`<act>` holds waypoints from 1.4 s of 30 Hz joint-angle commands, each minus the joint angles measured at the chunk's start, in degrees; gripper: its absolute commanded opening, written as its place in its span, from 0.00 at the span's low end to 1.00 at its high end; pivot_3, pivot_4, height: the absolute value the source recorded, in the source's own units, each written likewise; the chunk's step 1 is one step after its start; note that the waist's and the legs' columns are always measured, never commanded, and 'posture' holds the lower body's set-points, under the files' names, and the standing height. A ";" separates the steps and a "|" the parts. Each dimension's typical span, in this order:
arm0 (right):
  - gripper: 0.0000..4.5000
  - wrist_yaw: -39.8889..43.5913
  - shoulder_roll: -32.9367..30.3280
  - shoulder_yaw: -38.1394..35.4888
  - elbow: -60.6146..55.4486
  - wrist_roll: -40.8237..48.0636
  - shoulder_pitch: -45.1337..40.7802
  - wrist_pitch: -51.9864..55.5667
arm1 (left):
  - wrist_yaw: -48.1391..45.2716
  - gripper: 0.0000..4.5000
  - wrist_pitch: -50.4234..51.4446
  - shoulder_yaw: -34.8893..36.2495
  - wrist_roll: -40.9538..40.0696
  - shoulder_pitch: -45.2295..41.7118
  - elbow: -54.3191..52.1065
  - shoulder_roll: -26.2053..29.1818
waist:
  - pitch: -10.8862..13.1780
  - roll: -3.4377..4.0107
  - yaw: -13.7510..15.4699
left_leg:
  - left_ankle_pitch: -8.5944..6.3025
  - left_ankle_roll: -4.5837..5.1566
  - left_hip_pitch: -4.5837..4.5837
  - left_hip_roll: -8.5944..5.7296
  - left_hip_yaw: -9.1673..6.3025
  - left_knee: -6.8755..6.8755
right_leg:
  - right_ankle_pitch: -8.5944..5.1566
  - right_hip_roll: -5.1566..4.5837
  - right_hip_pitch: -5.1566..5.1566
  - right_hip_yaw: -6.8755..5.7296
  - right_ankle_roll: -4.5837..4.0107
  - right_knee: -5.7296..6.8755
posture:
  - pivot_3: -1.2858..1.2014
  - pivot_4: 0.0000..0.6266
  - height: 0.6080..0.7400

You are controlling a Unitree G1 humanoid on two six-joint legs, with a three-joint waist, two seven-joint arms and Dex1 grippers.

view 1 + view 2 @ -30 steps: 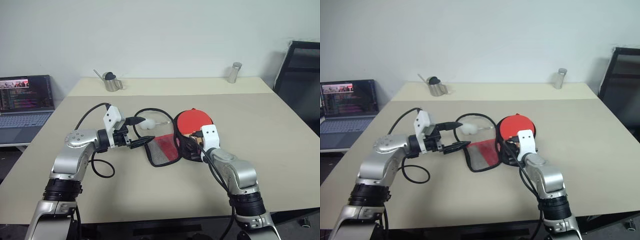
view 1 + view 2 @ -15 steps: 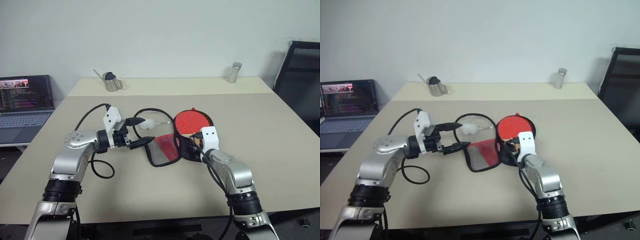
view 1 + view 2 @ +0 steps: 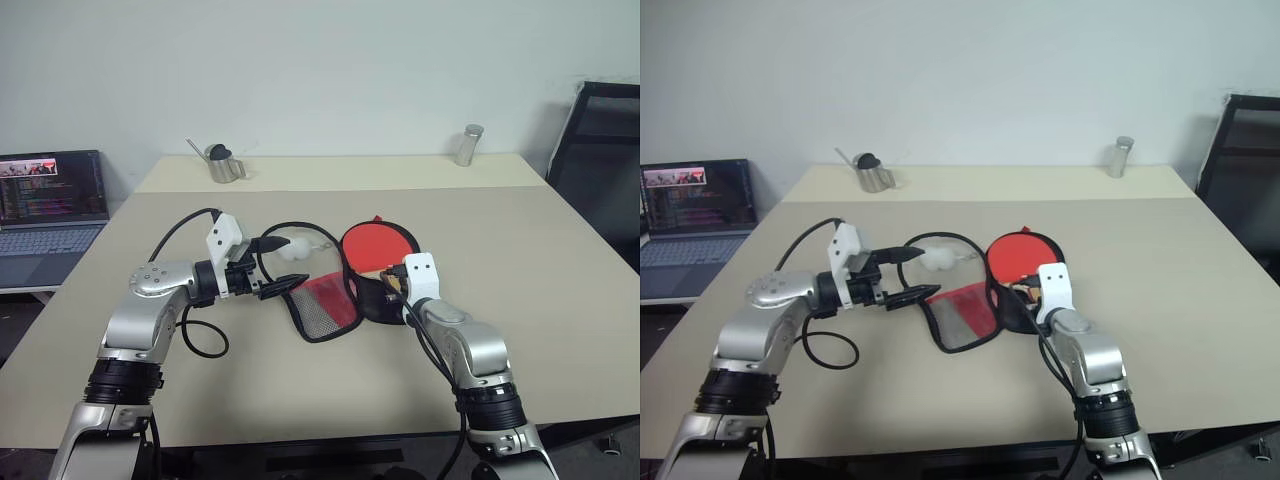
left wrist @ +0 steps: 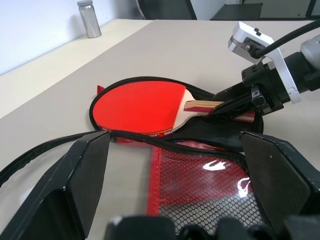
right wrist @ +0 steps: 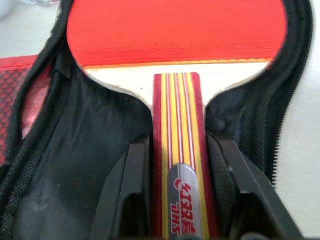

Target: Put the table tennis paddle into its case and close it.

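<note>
The table tennis paddle (image 3: 378, 245) lies red face up in the black lower half of the open case (image 3: 372, 303), near the table's middle. The case's red flap with its mesh pocket (image 3: 325, 303) is folded out to the left. My right gripper (image 5: 177, 150) is shut on the paddle's striped wooden handle (image 5: 177, 115), one finger (image 5: 137, 175) on each side. My left gripper (image 3: 276, 266) stands open at the flap's left edge. The black zipper rim (image 4: 50, 145) runs past its fingers, which close on nothing.
A small white object (image 3: 293, 249) lies within the flap's black rim. A metal can (image 3: 225, 163) and a metal cylinder (image 3: 467, 145) stand at the table's far edge. A laptop (image 3: 50, 200) is off to the left, a black chair (image 3: 600, 150) to the right.
The paddle's red face and the case's rim have shifted slightly to the left. My right gripper's fingers have closed onto the handle. The left arm has stayed still.
</note>
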 commanded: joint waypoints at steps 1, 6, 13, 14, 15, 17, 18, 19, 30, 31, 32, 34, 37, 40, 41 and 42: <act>0.64 -0.39 0.56 -0.28 -3.59 0.31 -0.10 0.71 | -0.03 1.00 -0.80 1.07 -0.39 -0.58 -1.66 0.65 | 0.00 0.00 0.01 | 0.00 0.00 0.00 0.00 0.00 0.00 | 0.00 0.00 0.00 0.00 0.00 0.00 | 0.52 0.24 1.00; 0.99 0.62 0.61 1.28 -8.34 0.97 -0.19 4.09 | 0.50 1.00 -0.87 1.24 -0.33 -0.30 -1.82 0.50 | 0.00 0.00 0.03 | 0.00 0.00 0.00 -0.01 0.00 0.00 | 0.00 0.00 0.00 0.00 0.00 0.00 | 0.52 0.24 1.00; 0.99 9.94 -7.18 1.52 -23.37 7.12 -1.34 11.98 | 1.89 1.00 -1.52 4.36 -0.14 0.90 2.07 2.37 | 0.00 0.00 0.02 | 0.00 0.00 0.00 -0.01 -0.02 0.01 | -0.08 0.00 0.01 -0.01 0.13 -0.01 | 0.52 0.24 1.00; 0.99 11.46 -8.84 1.53 -24.58 8.02 -1.43 12.70 | 2.02 1.00 -1.81 4.80 -0.02 0.89 3.13 2.74 | 0.00 0.00 0.00 | 0.00 0.00 0.00 -0.01 -0.02 0.01 | -0.12 0.00 0.01 -0.01 0.20 0.00 | 0.52 0.24 1.00; 0.99 14.07 -11.08 1.27 -25.82 9.72 -1.35 12.95 | 1.90 1.00 -2.48 5.05 0.36 0.95 4.57 3.29 | 0.00 0.00 0.00 | 0.00 0.00 0.01 0.00 -0.03 0.01 | -0.14 0.00 0.01 -0.02 0.23 0.00 | 0.52 0.24 1.00; 0.99 20.62 -16.70 0.16 -27.62 13.42 -1.04 11.88 | 1.47 1.00 -3.69 4.98 1.08 1.52 6.86 3.96 | 0.00 0.00 0.06 | 0.00 0.00 0.02 0.01 -0.06 0.02 | -0.15 0.00 0.02 -0.07 0.24 0.00 | 0.52 0.24 1.00; 0.99 23.98 -18.69 -1.31 -27.91 15.70 -0.91 10.38 | 1.48 1.00 -4.41 4.78 1.54 1.84 7.87 4.02 | 0.00 0.00 0.07 | 0.00 0.01 0.02 0.00 -0.06 0.02 | -0.15 0.00 0.03 -0.08 0.25 -0.01 | 0.52 0.24 1.00; 0.99 26.39 -20.44 -2.27 -27.70 16.82 -0.90 7.97 | 1.63 1.00 -4.99 4.64 1.92 2.05 8.77 3.87 | 0.00 -0.01 0.08 | 0.00 0.01 0.02 -0.02 -0.06 0.03 | -0.15 -0.01 0.05 -0.09 0.25 -0.03 | 0.52 0.24 1.00; 0.99 43.82 -35.40 -11.35 -25.51 33.26 -5.95 6.99 | 4.39 1.00 -9.80 2.18 8.34 -0.33 22.00 2.78 | -0.03 -0.06 0.21 | -0.01 0.02 0.04 0.01 -0.08 0.04 | -0.15 -0.02 0.07 -0.12 0.25 -0.04 | 0.52 0.24 1.00; 0.99 44.81 -36.53 -11.44 -25.98 34.15 -5.63 6.68 | 4.19 1.00 -10.95 1.43 9.46 -1.12 23.93 2.90 | -0.03 -0.06 0.26 | -0.01 0.02 0.03 0.01 -0.09 0.04 | -0.15 -0.02 0.07 -0.12 0.25 -0.04 | 0.52 0.24 1.00; 0.99 45.31 -37.30 -11.40 -26.25 34.73 -5.41 6.33 | 4.09 1.00 -12.12 0.80 10.51 -1.91 25.85 2.94 | -0.03 -0.06 0.31 | -0.01 0.02 0.02 0.00 -0.09 0.05 | -0.15 -0.02 0.07 -0.13 0.26 -0.04 | 0.52 0.24 1.00; 0.99 45.25 -37.86 -11.09 -26.23 35.18 -5.28 5.35 | 4.42 1.00 -13.62 0.31 11.62 -3.82 29.59 2.20 | -0.04 -0.07 0.41 | -0.01 0.02 0.02 -0.01 -0.08 0.06 | -0.15 -0.03 0.08 -0.12 0.25 -0.04 | 0.52 0.24 1.00; 0.99 44.72 -38.06 -10.21 -25.97 34.77 -5.34 3.53 | 4.98 1.00 -15.91 -0.65 13.07 -6.97 34.82 0.15 | -0.04 -0.07 0.48 | -0.02 0.03 0.02 -0.02 -0.07 0.08 | -0.15 -0.04 0.09 -0.12 0.26 -0.02 | 0.52 0.24 1.00; 0.99 44.50 -38.41 -9.68 -25.80 34.65 -5.15 2.30 | 4.76 1.00 -17.68 -1.55 14.31 -9.56 38.54 -2.01 | -0.04 -0.08 0.57 | -0.02 0.03 0.01 -0.02 -0.07 0.08 | -0.14 -0.04 0.09 -0.13 0.24 -0.02 | 0.52 0.24 1.00; 0.99 44.65 -38.78 -9.51 -25.81 34.55 -4.97 1.90 | 4.73 1.00 -18.20 -1.95 14.79 -10.50 39.92 -2.85 | -0.04 -0.08 0.61 | -0.01 0.02 0.00 -0.03 -0.07 0.09 | -0.13 -0.04 0.09 -0.13 0.23 -0.02 | 0.52 0.24 1.00; 0.99 44.89 -39.23 -9.30 -25.77 34.37 -4.79 1.43 | 4.79 1.00 -18.82 -2.43 15.33 -11.51 41.46 -3.76 | -0.04 -0.08 0.70 | -0.02 0.03 -0.01 -0.02 -0.08 0.10 | -0.12 -0.04 0.09 -0.14 0.22 -0.02 | 0.52 0.24 1.00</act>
